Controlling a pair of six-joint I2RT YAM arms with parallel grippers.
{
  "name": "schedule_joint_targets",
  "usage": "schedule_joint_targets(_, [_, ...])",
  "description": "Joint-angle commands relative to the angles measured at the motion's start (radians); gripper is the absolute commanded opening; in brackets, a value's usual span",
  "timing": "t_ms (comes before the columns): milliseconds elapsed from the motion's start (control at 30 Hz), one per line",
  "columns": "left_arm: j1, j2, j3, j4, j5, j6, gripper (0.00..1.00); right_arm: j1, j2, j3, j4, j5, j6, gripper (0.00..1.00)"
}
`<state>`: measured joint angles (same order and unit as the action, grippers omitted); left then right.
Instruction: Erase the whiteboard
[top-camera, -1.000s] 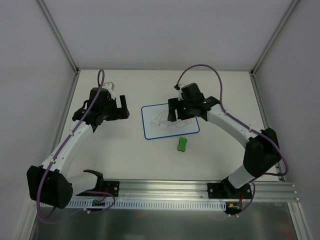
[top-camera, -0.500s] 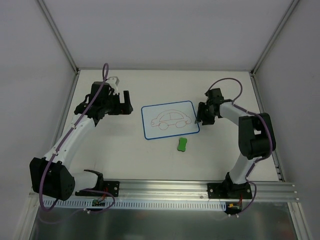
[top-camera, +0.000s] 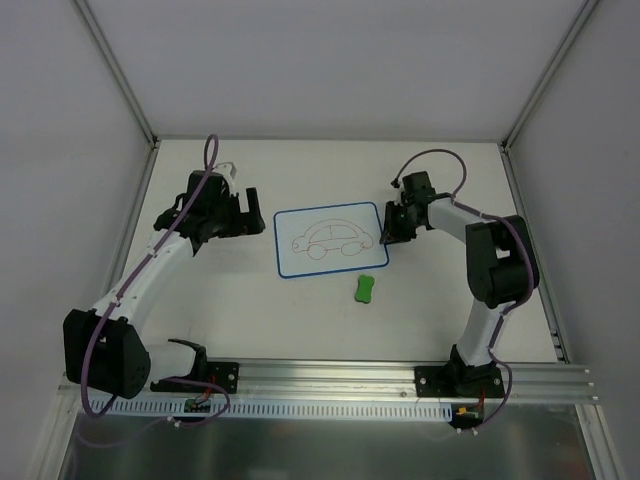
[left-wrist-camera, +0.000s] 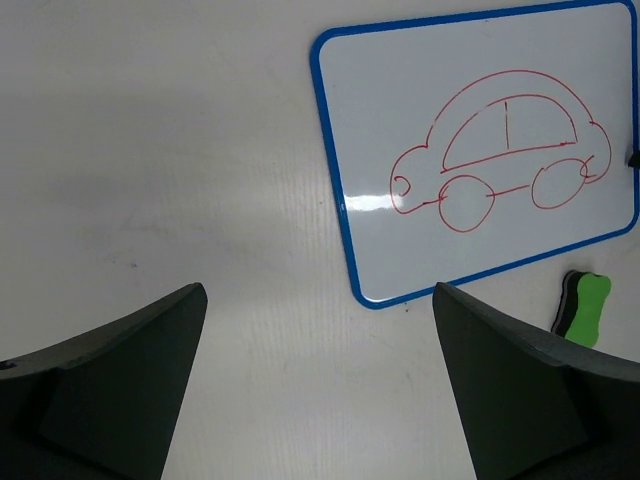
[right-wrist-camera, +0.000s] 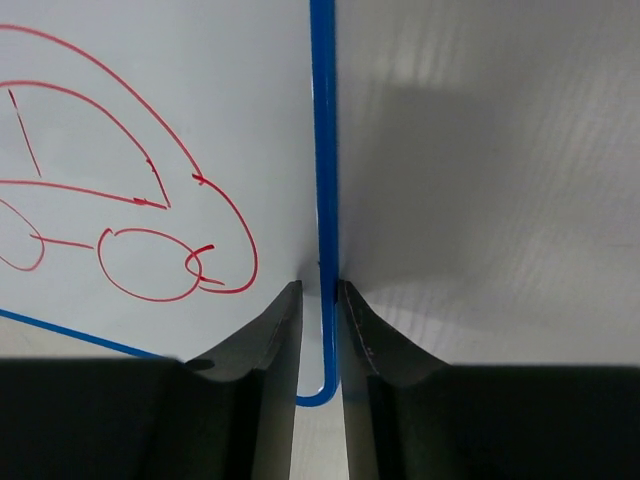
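The whiteboard (top-camera: 330, 240) lies flat mid-table, blue-bordered, with a red car drawn on it (left-wrist-camera: 480, 150). My right gripper (top-camera: 388, 230) is at the board's right edge. In the right wrist view its jaws (right-wrist-camera: 320, 285) are closed narrowly over the blue border near the corner of the whiteboard (right-wrist-camera: 150, 120), one finger over the board and the other outside it, against the rim. My left gripper (top-camera: 255, 213) hovers left of the board, wide open and holding nothing (left-wrist-camera: 318, 290). A green eraser (top-camera: 365, 288) lies just in front of the board's near right corner (left-wrist-camera: 583, 308).
White walls and metal frame posts enclose the table on three sides. The arms' bases sit on a rail (top-camera: 330, 380) along the near edge.
The right arm drew back from over the board to its right edge and its jaws closed there. The board slid a little to the left. The left gripper stayed about where it was.
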<state>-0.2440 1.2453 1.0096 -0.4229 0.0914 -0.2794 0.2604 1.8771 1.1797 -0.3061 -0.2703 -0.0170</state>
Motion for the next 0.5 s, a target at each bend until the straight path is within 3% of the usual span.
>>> schedule_joint_targets(0, [-0.034,0.038,-0.014,0.023,-0.068,-0.104,0.98,0.084,0.01,-0.012,-0.007,-0.04,-0.031,0.23])
schedule_joint_targets(233, [-0.043,0.071,-0.065,0.024,-0.222,-0.245,0.95,0.204,0.016,-0.003,-0.004,0.002,-0.037,0.21])
schedule_joint_targets(467, [-0.043,0.189,-0.014,0.036,-0.3,-0.212,0.91,0.244,-0.033,-0.003,-0.002,-0.001,-0.023,0.22])
